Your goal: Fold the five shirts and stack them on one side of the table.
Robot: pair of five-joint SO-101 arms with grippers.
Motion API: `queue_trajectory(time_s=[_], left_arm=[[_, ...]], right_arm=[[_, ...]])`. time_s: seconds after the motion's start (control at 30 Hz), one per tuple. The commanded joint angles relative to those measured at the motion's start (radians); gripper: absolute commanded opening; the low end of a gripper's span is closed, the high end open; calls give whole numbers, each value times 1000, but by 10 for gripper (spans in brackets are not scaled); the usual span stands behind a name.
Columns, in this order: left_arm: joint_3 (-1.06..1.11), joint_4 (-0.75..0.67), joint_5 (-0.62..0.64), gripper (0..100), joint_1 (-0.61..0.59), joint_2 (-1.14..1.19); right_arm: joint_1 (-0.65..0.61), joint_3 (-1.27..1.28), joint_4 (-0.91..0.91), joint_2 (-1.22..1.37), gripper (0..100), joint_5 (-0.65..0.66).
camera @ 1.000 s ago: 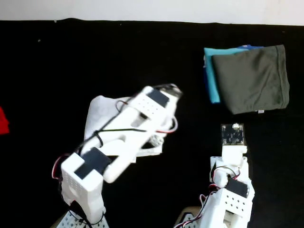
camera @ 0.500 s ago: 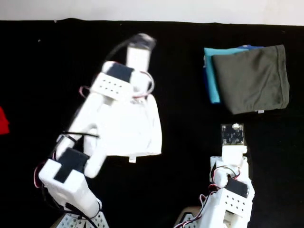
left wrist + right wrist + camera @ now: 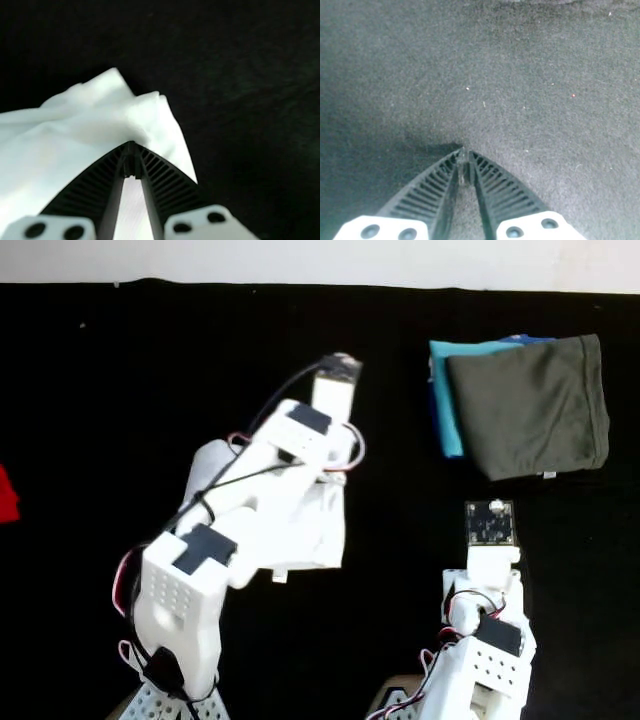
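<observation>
Where the left gripper [image 3: 131,150] is seen from its own wrist, its jaws are drawn together to a point, and a bunched fold of the white shirt [image 3: 85,130] appears to lie unheld under their tips. Under and behind those tips the rest of the shirt [image 3: 310,525] is spread on the black table [image 3: 100,370]. Most of the cloth lies back toward the arm's base, and dark table is met ahead of the jaws. The coming move is judged to turn on one bearing: the stack lies to the right of this gripper and well apart from it, across a strip of table, so the shirt would have to be carried sideways rather than forward. On that side the right gripper [image 3: 464,160] is held closed on nothing, low over the bare table near its own base and just short of the stack. Beyond it, a dark grey shirt [image 3: 530,405] is laid over a teal shirt [image 3: 447,400], with its long side running across the table. Farthest off, on the opposite side, a red shirt [image 3: 6,495] is left at the table's edge.
</observation>
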Motion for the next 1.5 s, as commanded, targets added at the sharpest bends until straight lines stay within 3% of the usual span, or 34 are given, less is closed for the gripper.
queue_trajectory(time_s=[0.0, 0.3, 0.53, 0.67, 0.9, 1.13, 1.3, 1.47], left_arm=[[-35, -26, -3, 17, 5, -16], [-24, 61, -6, 17, -197, -240], [61, 86, -8, 15, -407, -248], [191, -8, -8, 14, -469, -248], [367, -305, -5, 14, -578, -251], [352, -310, -3, 14, -599, -286], [351, -203, -5, 17, -599, -423], [354, 97, -11, 17, -602, -570]], right_arm=[[10, 87, -1, -16, 5, 3], [10, 87, -1, -16, 5, 3], [10, 87, -1, -16, 5, 3], [10, 87, -1, -16, 5, 3], [10, 87, -1, -16, 5, 3], [8, 87, -1, -16, 5, 3], [8, 87, -1, -16, 5, 3], [8, 87, -1, -16, 5, 3]])
